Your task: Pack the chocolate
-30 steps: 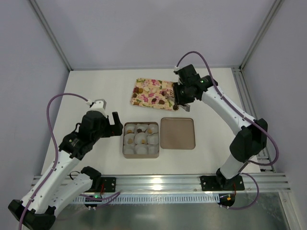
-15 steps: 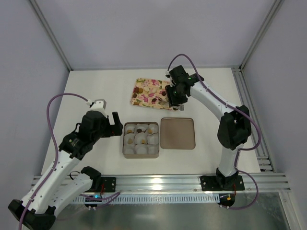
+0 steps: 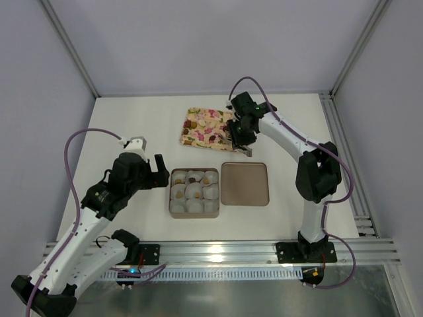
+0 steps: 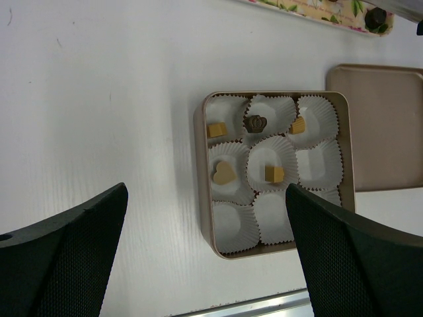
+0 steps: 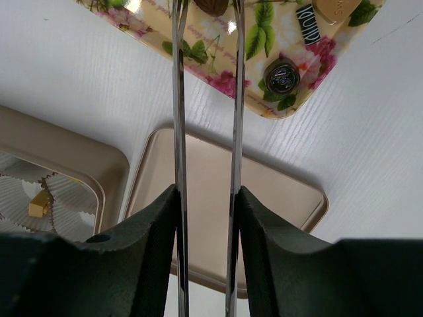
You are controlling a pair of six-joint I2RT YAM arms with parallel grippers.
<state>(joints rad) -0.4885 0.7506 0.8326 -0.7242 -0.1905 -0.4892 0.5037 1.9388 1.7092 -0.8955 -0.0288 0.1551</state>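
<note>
The square brown box holds white paper cups, several with chocolates in them: a tan heart, a tan cube and a dark crown piece. More chocolates lie on the flower-print tray, among them a dark round one. My right gripper is shut on metal tongs above the tray's near right corner. The tong tips flank a brown chocolate at the frame's top edge; whether they pinch it is hidden. My left gripper is open and empty, left of the box.
The box's flat brown lid lies right of the box, and shows under the tongs in the right wrist view. A metal rail runs along the table's near edge. Grey walls enclose the table.
My right arm has lowered the tongs over the tray's near right corner. The left arm has not moved.
</note>
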